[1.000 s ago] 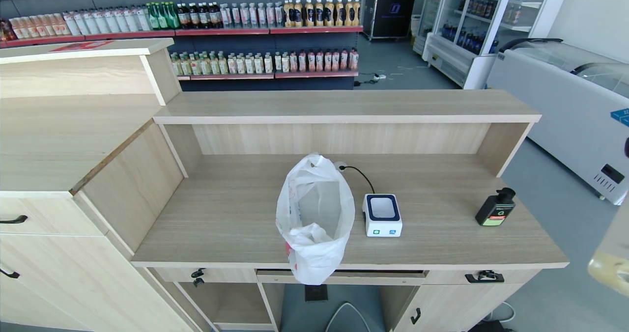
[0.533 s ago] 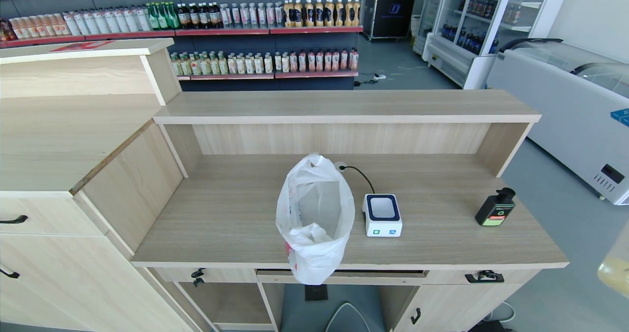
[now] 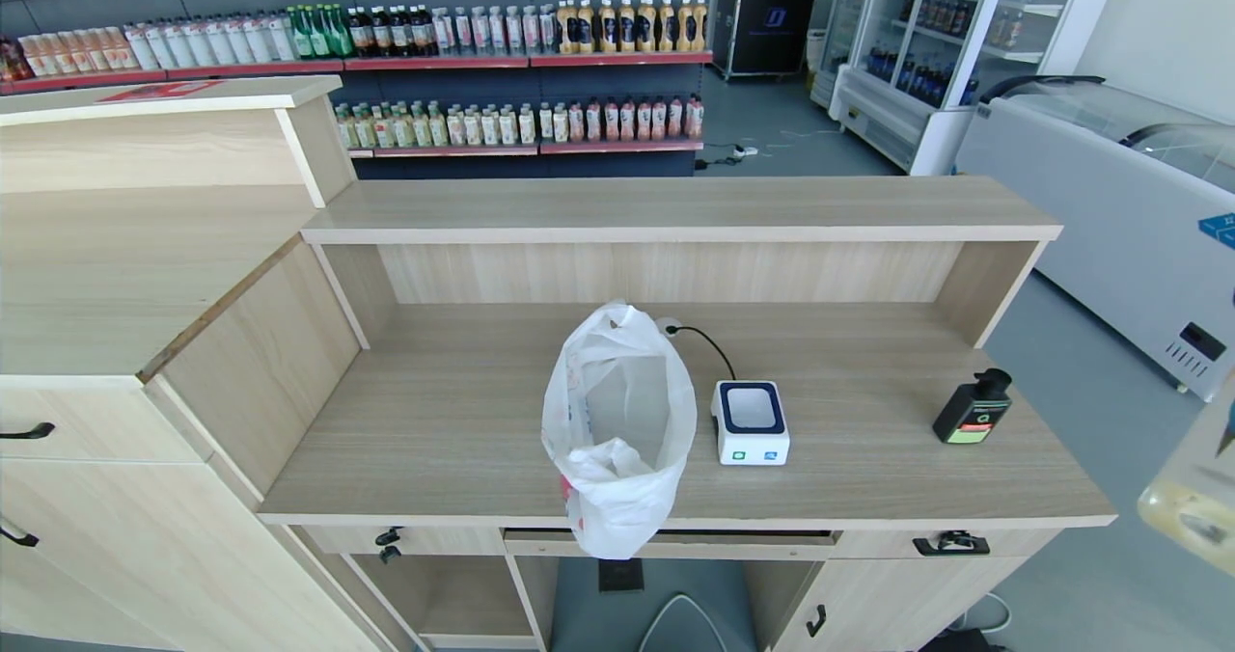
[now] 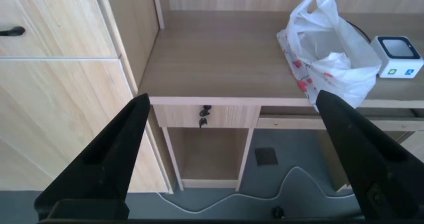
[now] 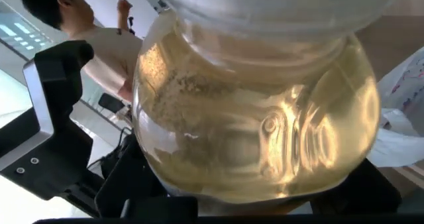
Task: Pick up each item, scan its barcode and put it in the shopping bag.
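A white plastic shopping bag (image 3: 617, 430) stands open at the counter's front edge, with a white scanner (image 3: 751, 422) just to its right. A black bottle (image 3: 973, 409) stands near the counter's right end. A bottle of yellowish drink (image 3: 1192, 507) is held in the air just right of the counter's right front corner. In the right wrist view this bottle (image 5: 258, 118) sits close up with my right gripper (image 5: 232, 191) shut on it. My left gripper (image 4: 232, 96) is open, high in front of the counter, left of the bag (image 4: 328, 48) and the scanner (image 4: 397, 55).
The counter (image 3: 434, 421) has a raised back ledge (image 3: 675, 208) and side walls. A taller cabinet (image 3: 116, 276) adjoins it on the left. The scanner's black cable (image 3: 709, 343) runs to the back. Drawers sit under the front edge (image 3: 666, 541).
The yellowish bottle at the head view's right edge slid outward half a second ago and has now come back in, a little farther left. Nothing on the counter moved.
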Available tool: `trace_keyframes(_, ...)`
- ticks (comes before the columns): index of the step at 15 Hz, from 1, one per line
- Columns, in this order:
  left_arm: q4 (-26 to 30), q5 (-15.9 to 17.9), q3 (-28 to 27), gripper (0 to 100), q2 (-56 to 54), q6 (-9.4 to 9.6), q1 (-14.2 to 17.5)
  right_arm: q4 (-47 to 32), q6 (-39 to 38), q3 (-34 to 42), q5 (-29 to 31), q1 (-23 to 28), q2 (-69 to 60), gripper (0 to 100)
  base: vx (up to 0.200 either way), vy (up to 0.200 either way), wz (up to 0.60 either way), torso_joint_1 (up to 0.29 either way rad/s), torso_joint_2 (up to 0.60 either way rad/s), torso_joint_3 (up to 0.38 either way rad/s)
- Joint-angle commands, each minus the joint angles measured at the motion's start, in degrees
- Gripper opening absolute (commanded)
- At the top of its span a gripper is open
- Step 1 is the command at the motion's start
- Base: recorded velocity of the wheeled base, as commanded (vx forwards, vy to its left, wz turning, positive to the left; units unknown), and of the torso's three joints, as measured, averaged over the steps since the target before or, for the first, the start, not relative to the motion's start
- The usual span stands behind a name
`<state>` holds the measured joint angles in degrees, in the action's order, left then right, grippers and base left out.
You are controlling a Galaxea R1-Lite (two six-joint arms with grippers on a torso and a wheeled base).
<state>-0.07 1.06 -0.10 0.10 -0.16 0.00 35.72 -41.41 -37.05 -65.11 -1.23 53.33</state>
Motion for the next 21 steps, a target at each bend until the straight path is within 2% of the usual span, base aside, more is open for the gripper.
trace_keyframes(1,-0.01,-0.01,0.01,100,-0.01,-0.02,0.00,-0.03,9.77,2.59,4.03,3.08,4.41,0,0.000,0.000,0.00,0.000,0.00,0.000)
trace_keyframes(3,-0.01,-0.01,0.01,100,-0.01,-0.02,0.00,-1.62,23.13,4.26,14.13,6.50,9.77,0,0.000,0.000,0.00,0.000,0.00,0.000)
trace_keyframes(6,-0.01,-0.01,0.01,100,-0.01,-0.02,0.00,-1.53,39.13,7.52,37.07,8.17,16.63,0,0.000,0.000,0.00,0.000,0.00,0.000)
trace_keyframes(9,-0.01,-0.01,0.01,100,-0.01,-0.02,0.00,1.28,53.80,11.47,49.64,10.90,21.37,0,0.000,0.000,0.00,0.000,0.00,0.000)
trace_keyframes(10,-0.01,-0.01,0.01,100,-0.01,-0.02,0.00,2.34,55.74,11.73,52.01,10.90,21.99,0,0.000,0.000,0.00,0.000,0.00,0.000)
trace_keyframes(12,-0.01,-0.01,0.01,100,-0.01,-0.02,0.00,4.54,63.56,12.44,61.24,10.72,23.31,0,0.000,0.000,0.00,0.000,0.00,0.000)
trace_keyframes(14,-0.01,-0.01,0.01,100,-0.01,-0.02,0.00,6.21,70.59,12.79,65.81,10.72,23.48,0,0.000,0.000,0.00,0.000,0.00,0.000)
trace_keyframes(19,-0.01,-0.01,0.01,100,-0.01,-0.02,0.00,16.93,79.12,13.58,66.08,11.34,27.35,0,0.000,0.000,0.00,0.000,0.00,0.000)
trace_keyframes(21,-0.01,-0.01,0.01,100,-0.01,-0.02,0.00,23.70,87.55,13.93,65.99,13.10,29.20,0,0.000,0.000,0.60,0.002,0.00,0.005)
